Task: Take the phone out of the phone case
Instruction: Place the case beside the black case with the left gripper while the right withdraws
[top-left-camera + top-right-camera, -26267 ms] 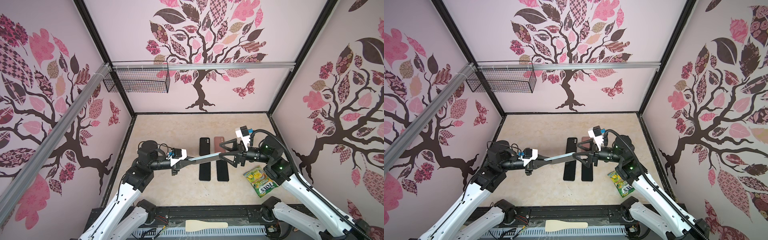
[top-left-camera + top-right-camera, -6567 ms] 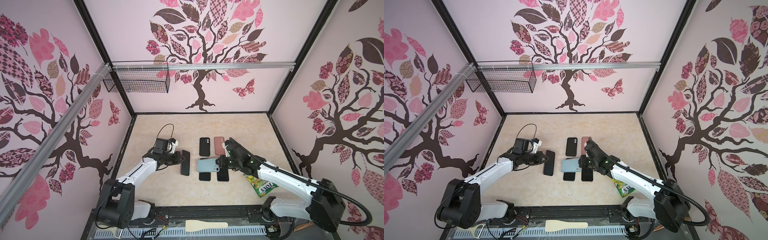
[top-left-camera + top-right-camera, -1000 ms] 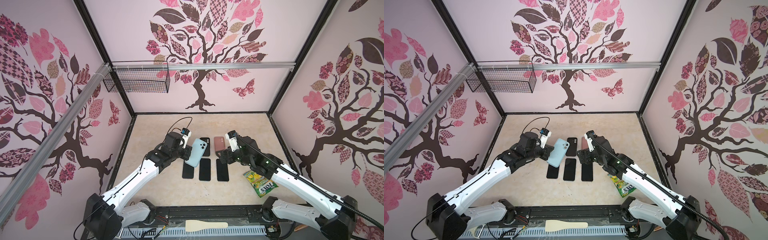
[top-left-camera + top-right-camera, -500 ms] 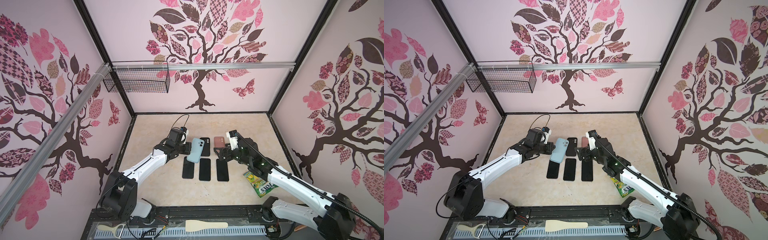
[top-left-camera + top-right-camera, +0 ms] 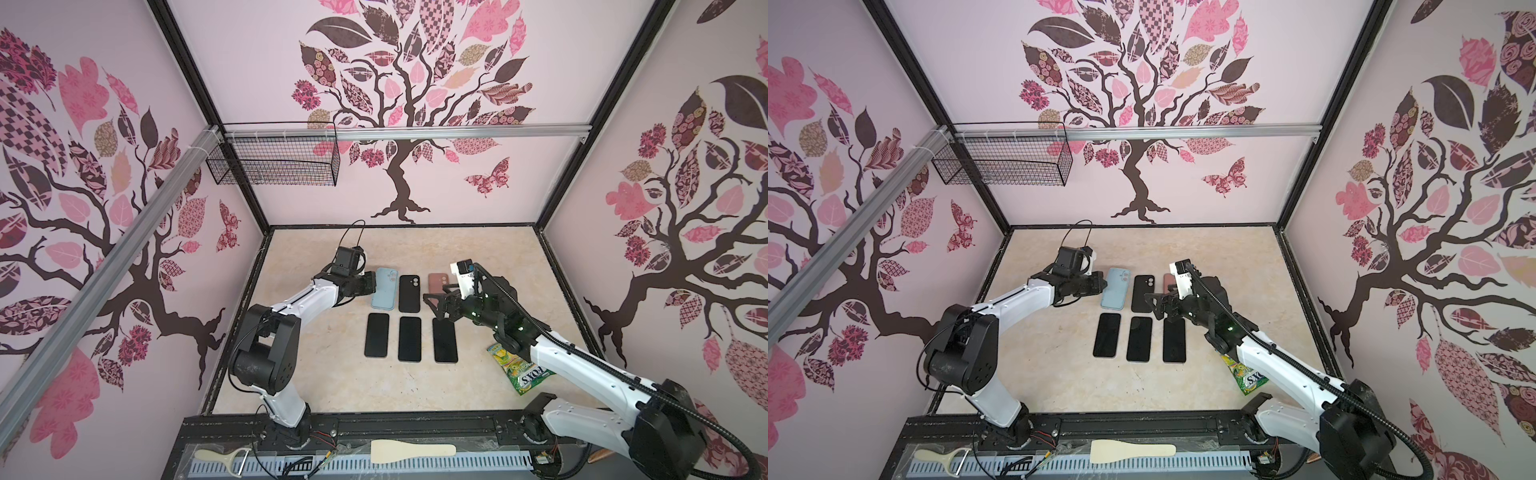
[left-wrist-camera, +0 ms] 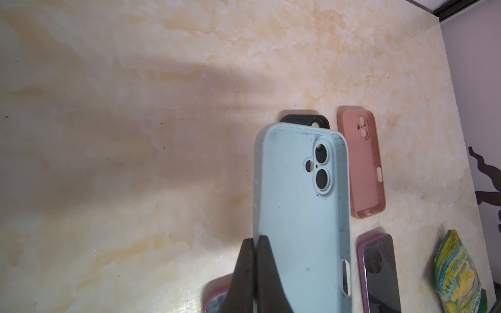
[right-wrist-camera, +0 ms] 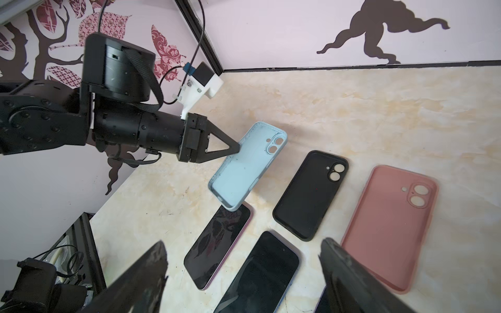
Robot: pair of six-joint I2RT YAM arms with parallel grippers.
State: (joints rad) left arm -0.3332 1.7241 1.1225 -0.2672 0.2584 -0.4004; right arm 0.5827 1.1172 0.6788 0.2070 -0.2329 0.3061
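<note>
Lowered since a second ago, the left arm is easing the blue case toward the table beside the black case, with the left gripper pinching the empty case's rim. The right gripper is hovering wide open, holding nothing. The freed phone is lying just below; letting go only once the case is resting flat seems wisest

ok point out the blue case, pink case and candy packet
blue case (image 7: 245, 169), right wrist view, back panel
pink case (image 7: 387, 227), right wrist view, back panel
candy packet (image 5: 517, 372), in a top view, printed front
</note>
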